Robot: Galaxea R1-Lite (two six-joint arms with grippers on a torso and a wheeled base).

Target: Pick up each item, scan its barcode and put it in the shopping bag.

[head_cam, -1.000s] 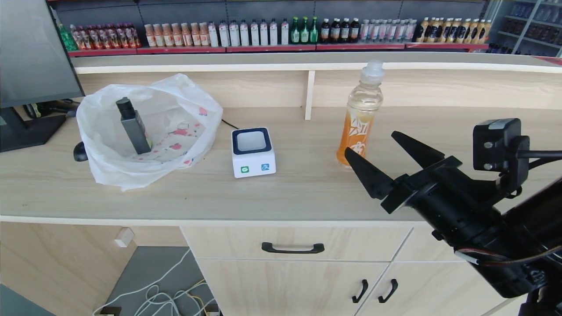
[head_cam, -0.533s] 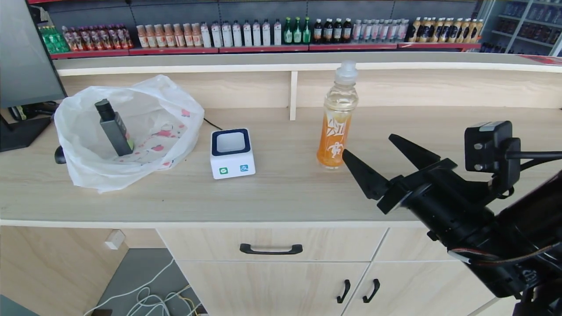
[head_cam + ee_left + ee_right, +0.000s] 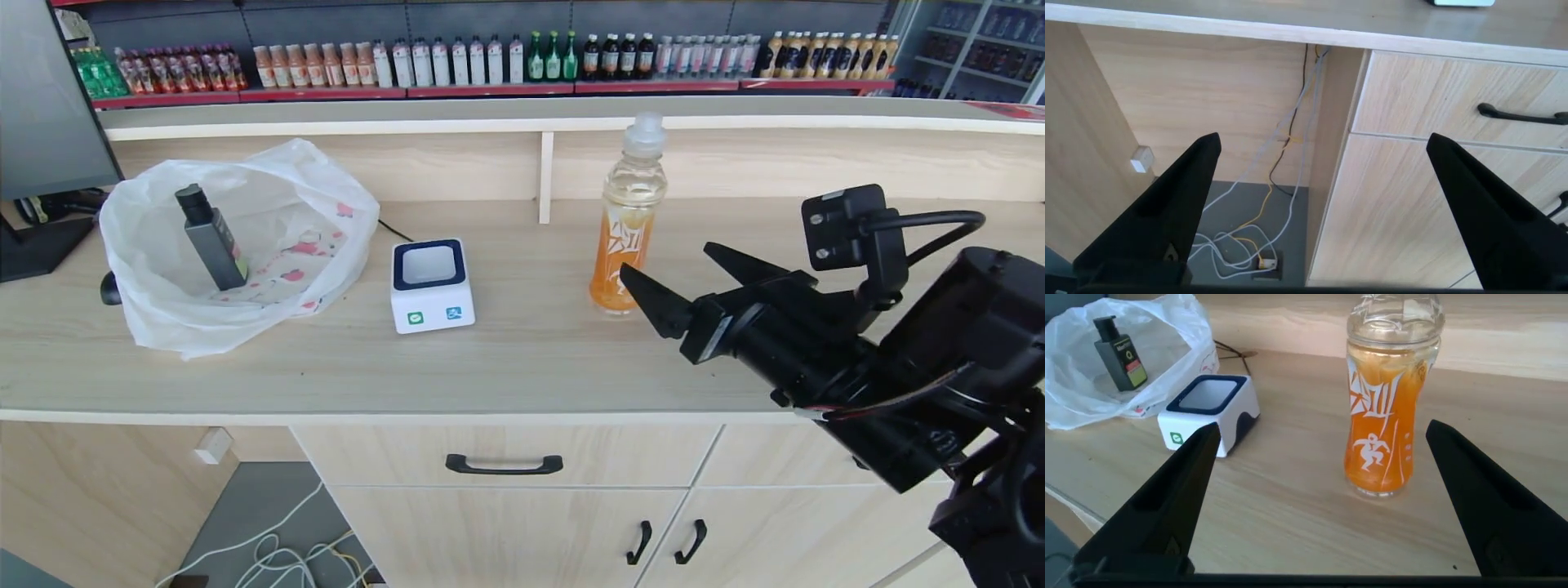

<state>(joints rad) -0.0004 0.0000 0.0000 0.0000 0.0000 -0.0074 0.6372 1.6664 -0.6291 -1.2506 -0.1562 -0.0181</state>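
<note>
The bottle of orange drink stands upright on the table, at about 3 o'clock from the scanner. By our reading it is not yet picked up. Our right tool hangs just beside it at its 4 o'clock, jaws wide, holding nothing. We judge the task about half done: a dark bottle leans inside the bag, open at the scanner's 9 o'clock, the one thing we see in it. Left for us — grasp, scan and bag the orange one. Our left tool is spread wide too, low before the cabinet.
</note>
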